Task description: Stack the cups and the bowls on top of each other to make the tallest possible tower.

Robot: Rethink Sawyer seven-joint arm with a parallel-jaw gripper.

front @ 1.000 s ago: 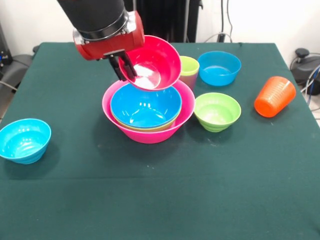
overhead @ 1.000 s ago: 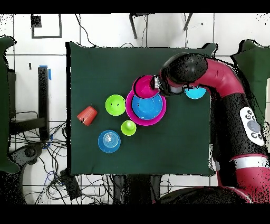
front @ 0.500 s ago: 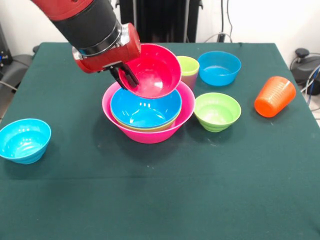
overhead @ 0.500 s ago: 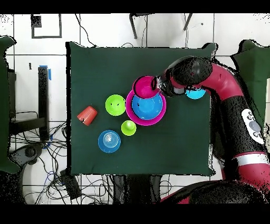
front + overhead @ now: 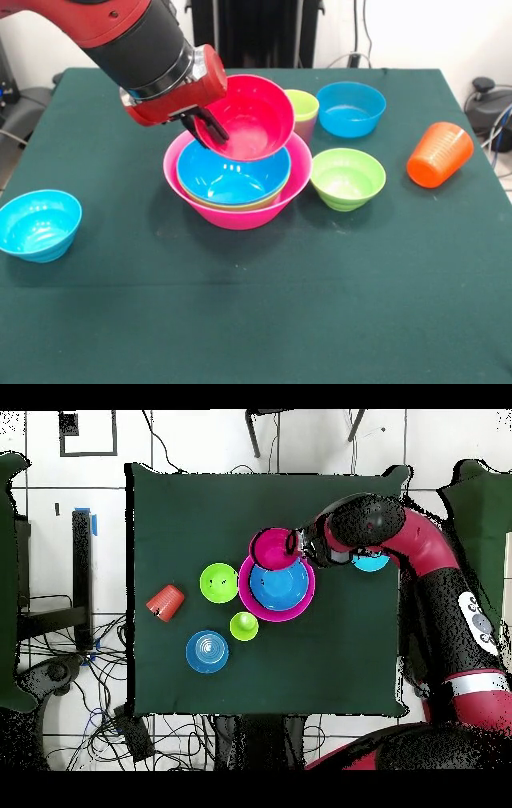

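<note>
My gripper (image 5: 210, 128) is shut on the left rim of the small red bowl (image 5: 254, 116). It holds the bowl tilted just above the front of the tower. The tower is a huge pink bowl (image 5: 240, 214) with a large blue bowl (image 5: 232, 174) nested inside and a green rim (image 5: 240, 207) showing between them. From above, the red bowl (image 5: 273, 547) overlaps the pink bowl's (image 5: 262, 617) edge, and the gripper (image 5: 295, 544) is beside it. Behind the tower stands a lime green cup (image 5: 304, 104). An orange cup (image 5: 438, 154) lies on its side at the right.
A small green bowl (image 5: 346, 178) sits right of the tower, and a light-blue bowl (image 5: 350, 108) stands behind it. Another light-blue bowl (image 5: 38, 224) rests near the left edge, and from above my arm partly covers this bowl (image 5: 372, 562).
The red bowl has moved slightly lower and to the right in the front view, closer over the tower. My arm has swung a little. Everything else stayed put.
</note>
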